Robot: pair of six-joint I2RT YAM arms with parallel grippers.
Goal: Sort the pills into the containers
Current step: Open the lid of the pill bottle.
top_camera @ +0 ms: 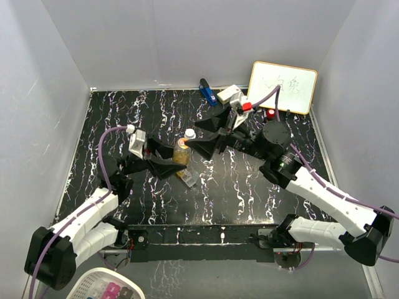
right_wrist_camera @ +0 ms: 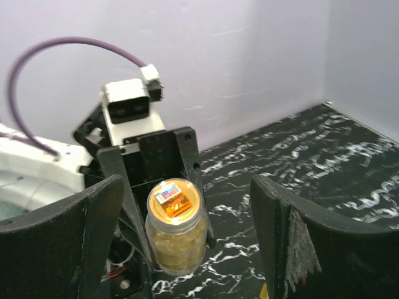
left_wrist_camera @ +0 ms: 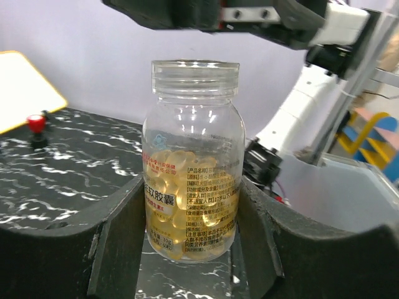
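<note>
The left end effector (left_wrist_camera: 192, 249) grasps the golden-amber bottle (left_wrist_camera: 190, 156) upright on the worktop (top_camera: 249, 187), steadying its body, while the right end effector (right_wrist_camera: 187, 233), released, hangs nearby.

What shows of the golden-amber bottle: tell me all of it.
The golden-amber bottle is round, clear and plastic-looking, with a threaded neck and a clear cap. Golden softgel capsules fill its lower half; a printed see-through label wraps the body. It stands upright, gripped on both sides by the left hand. The open right hand hovers just above.
</note>
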